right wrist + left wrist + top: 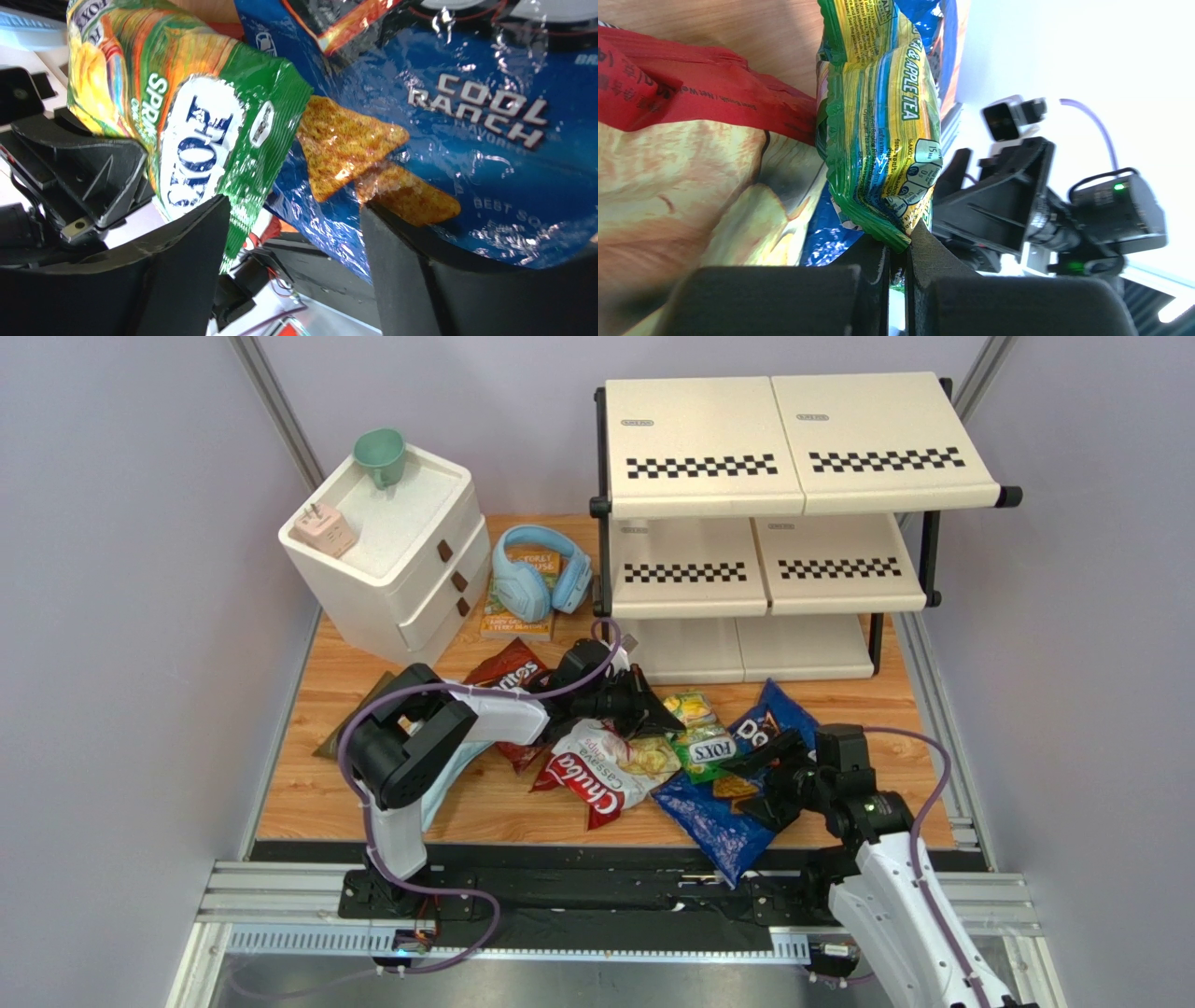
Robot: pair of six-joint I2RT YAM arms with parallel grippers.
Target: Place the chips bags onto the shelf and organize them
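The cream shelf (793, 441) stands at the back right, with no bags on its boards. The chips bags lie in a heap in the middle: red Doritos (508, 672), white-and-red (596, 770), small green-yellow (697, 735) and blue Doritos (730, 819). A pale-blue bag (452, 781) is mostly hidden under my left arm. My left gripper (652, 711) is shut on the end seam of the green-yellow bag (882, 126). My right gripper (776, 763) is open over the blue Doritos bag (456, 140), beside the green-yellow bag (203, 133).
A white three-drawer cabinet (393, 560) stands at the back left with a green cup (379, 455) on it. Blue headphones (540, 574) lie on an orange book (508, 616) between the cabinet and the shelf. Grey walls close both sides.
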